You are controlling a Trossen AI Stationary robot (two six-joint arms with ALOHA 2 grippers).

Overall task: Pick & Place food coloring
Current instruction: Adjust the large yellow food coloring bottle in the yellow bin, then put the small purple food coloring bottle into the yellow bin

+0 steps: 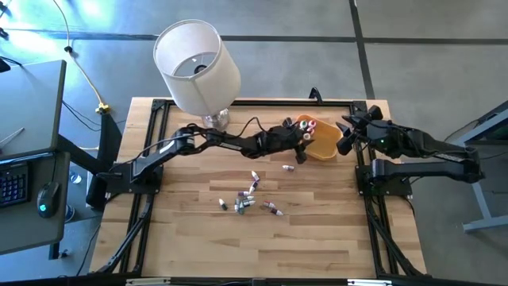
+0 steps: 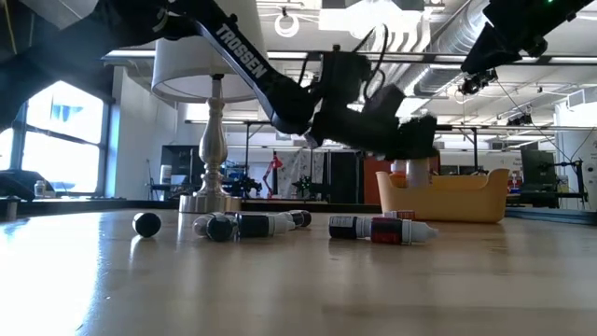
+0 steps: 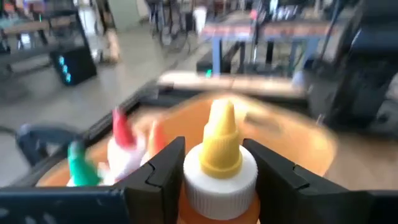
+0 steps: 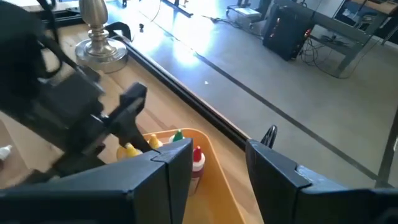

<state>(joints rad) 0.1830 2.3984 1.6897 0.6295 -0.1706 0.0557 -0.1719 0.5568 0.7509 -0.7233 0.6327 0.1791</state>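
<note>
Nearest, loose bottles lie scattered mid-counter. Beyond them the left pincer is clamped on a yellow-capped bottle at the orange bin, where red- and green-capped bottles already stand. The right pincer hangs with fingers spread over the bin's far side. A lamp stands behind.

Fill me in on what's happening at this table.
The left arm's tool is shut on a yellow-capped bottle and holds it at the orange bowl, where a few bottles already stand. More bottles lie scattered on the table. The right arm's tool waits open beside the bowl.
</note>
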